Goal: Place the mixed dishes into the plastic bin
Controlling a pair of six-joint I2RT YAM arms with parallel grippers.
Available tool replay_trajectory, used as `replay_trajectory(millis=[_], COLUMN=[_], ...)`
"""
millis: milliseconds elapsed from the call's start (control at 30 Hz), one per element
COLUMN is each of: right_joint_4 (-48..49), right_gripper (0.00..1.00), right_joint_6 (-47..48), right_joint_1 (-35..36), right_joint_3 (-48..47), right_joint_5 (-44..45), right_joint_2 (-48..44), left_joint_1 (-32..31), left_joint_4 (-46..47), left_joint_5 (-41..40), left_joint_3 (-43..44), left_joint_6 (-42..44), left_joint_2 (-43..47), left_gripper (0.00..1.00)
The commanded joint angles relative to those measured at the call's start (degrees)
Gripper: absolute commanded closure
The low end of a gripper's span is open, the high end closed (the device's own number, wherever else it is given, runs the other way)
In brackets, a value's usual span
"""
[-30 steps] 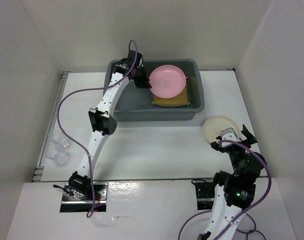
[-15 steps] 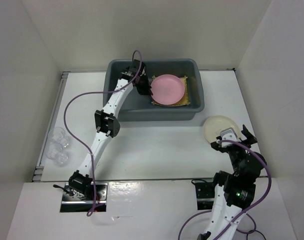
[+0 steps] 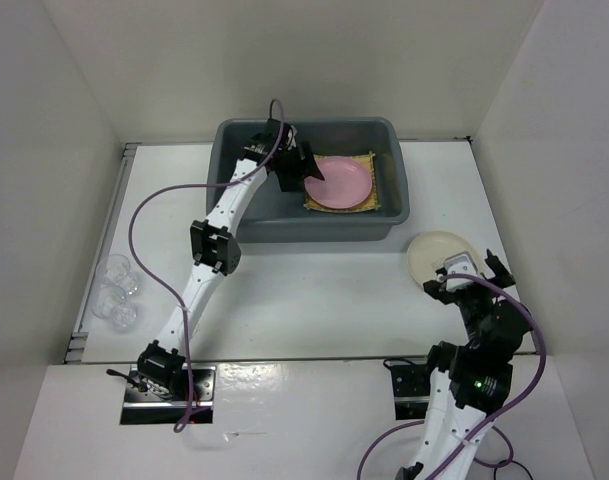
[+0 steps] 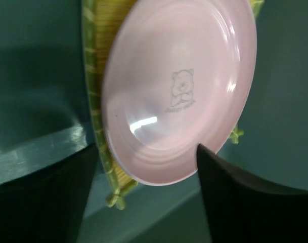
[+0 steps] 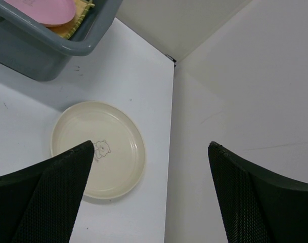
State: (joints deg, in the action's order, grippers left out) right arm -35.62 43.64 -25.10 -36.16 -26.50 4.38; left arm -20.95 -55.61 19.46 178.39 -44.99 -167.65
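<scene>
Left wrist, pink plate (image 4: 179, 91) beneath left hand (image 4: 145, 150)

readable text: we find none | pink plate (image 4: 154, 142): we see a bear print (image 4: 182, 90) at its centre with a line of small lettering beneath, too faint to read | cream plate (image 5: 121, 164): we see a small bear mark (image 5: 102, 148), nothing legible

- The pink plate (image 3: 337, 180) covers most of the bamboo mat (image 3: 373, 188); only its edges show.
- The clear cups (image 3: 117, 293) are too small and faint to count.
- The right wrist view's edge cuts off the plastic bin (image 5: 52, 45).
</scene>
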Motion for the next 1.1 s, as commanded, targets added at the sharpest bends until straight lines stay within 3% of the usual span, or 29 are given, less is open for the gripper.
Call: replay_trajectory(millis=[0,33,67,167,200,233,400,500,600,700,733,833,867,967,1067], right_joint_4=[3.35,4.23,5.02,4.00,1.19,1.16,-7.70,-10.88,-10.88,-8.60,-7.55,-5.44,-4.91,-3.33,-2.62], right_gripper=[0.02,0.02,0.02,0.02,0.02,0.02,0.02,0.02,0.02,0.02,0.02,0.02,0.02,0.02,0.08], right_joint_6=[-3.46,-5.47,-6.54,-5.25,-3.66,-3.65,-1.80,-6.17,-8.04,-9.18,-8.66,-7.08,-6.20,-4.62,-4.00], right_joint_1=[0.14,0.14,0.14,0.75,0.76,1.54,1.55,2.08,1.38,-1.26,-2.31,-5.57,-6.09,-6.62,-6.63], right_joint_3=[-0.31,-0.31,0.30,-2.39,-3.90,-7.22,-18.32,-21.93,-22.64,-21.58,-20.97,-20.44,-20.44,-20.44,-20.44], right_joint_5=[2.41,4.59,6.01,7.35,7.34,11.60,16.48,19.55,23.07,25.10,25.10,24.48,23.96,23.95,22.90], right_joint_2=[2.38,2.39,2.39,9.47,15.59,18.70,40.50,51.58,60.73,66.80,68.90,71.90,74.43,80.23,85.68], left_joint_1=[0.38,-0.49,-0.50,-3.21,-3.22,-3.83,-6.46,-14.19,-18.68,-20.09,-20.62,-21.15,-18.89,-17.02,-15.52], left_joint_4=[3.06,3.06,2.01,-1.40,-3.34,-8.06,-18.38,-18.39,-18.39,-18.39,-17.43,0.19,10.08,13.96,9.93], left_joint_5=[5.06,3.67,1.82,-5.98,-8.37,-13.17,-26.74,-30.61,-33.17,-37.38,-37.92,-31.97,-27.16,-26.58,-25.70], left_joint_3=[1.26,1.26,1.26,1.26,1.26,1.26,-4.45,-3.93,-9.43,-24.27,-33.45,-55.96,-70.92,-82.30,-86.70], left_joint_6=[1.30,3.75,5.16,12.54,16.48,17.91,17.57,17.57,17.57,17.57,17.57,20.46,19.69,17.75,18.53], left_joint_2=[5.13,7.06,11.86,23.54,26.56,31.98,46.17,52.76,58.11,64.52,66.73,83.23,93.28,103.64,104.98], left_gripper=[0.13,0.03,0.00,0.00,0.00,0.00,0.00,0.00,0.00,0.00,0.00,0.00,0.00,0.00,0.00])
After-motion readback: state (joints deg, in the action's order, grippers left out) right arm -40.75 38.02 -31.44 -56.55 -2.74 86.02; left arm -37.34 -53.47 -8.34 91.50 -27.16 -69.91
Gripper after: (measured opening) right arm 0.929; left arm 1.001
